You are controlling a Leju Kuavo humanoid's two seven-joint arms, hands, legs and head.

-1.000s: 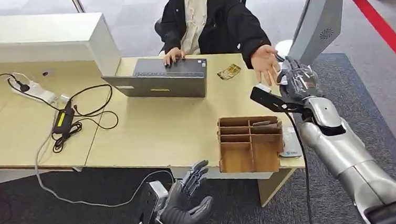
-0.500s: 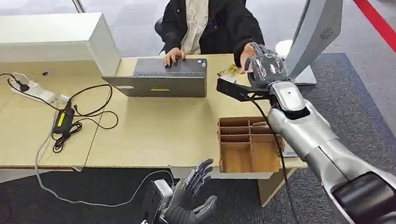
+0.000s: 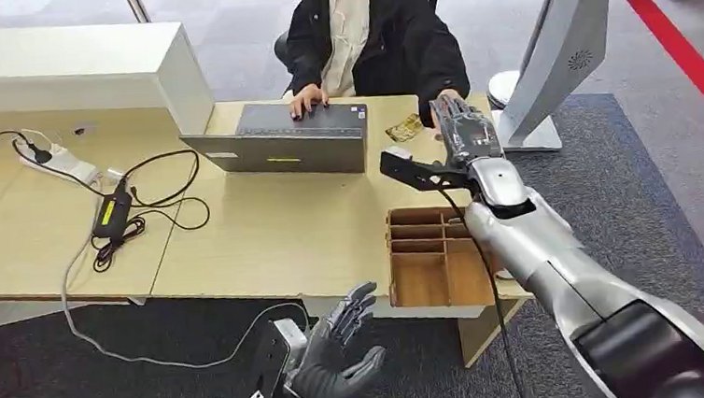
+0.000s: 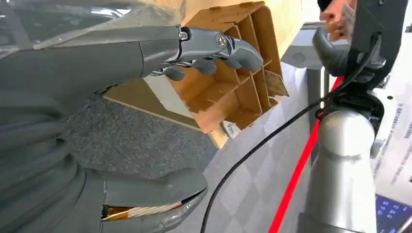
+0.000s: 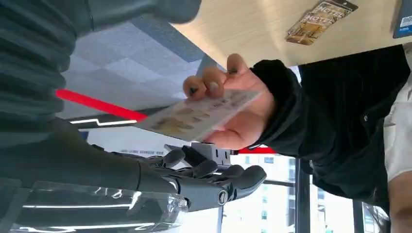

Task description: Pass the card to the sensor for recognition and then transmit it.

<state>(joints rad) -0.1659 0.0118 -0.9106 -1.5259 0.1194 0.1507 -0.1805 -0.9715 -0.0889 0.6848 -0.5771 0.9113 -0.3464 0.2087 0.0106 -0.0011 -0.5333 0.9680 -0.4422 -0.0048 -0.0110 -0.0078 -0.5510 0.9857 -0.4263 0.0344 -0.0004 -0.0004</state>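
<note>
Card (image 5: 204, 114), flat and pale with printed patches, sits pinched in a person's hand (image 5: 233, 104) just past the wooden divider box (image 3: 444, 256), most of whose compartments look empty. Beside it, the right robot hand (image 3: 463, 127) reaches with fingers extended, holding nothing. The left robot hand (image 3: 336, 355) hangs splayed and empty below the desk (image 3: 267, 238) edge near the box.
</note>
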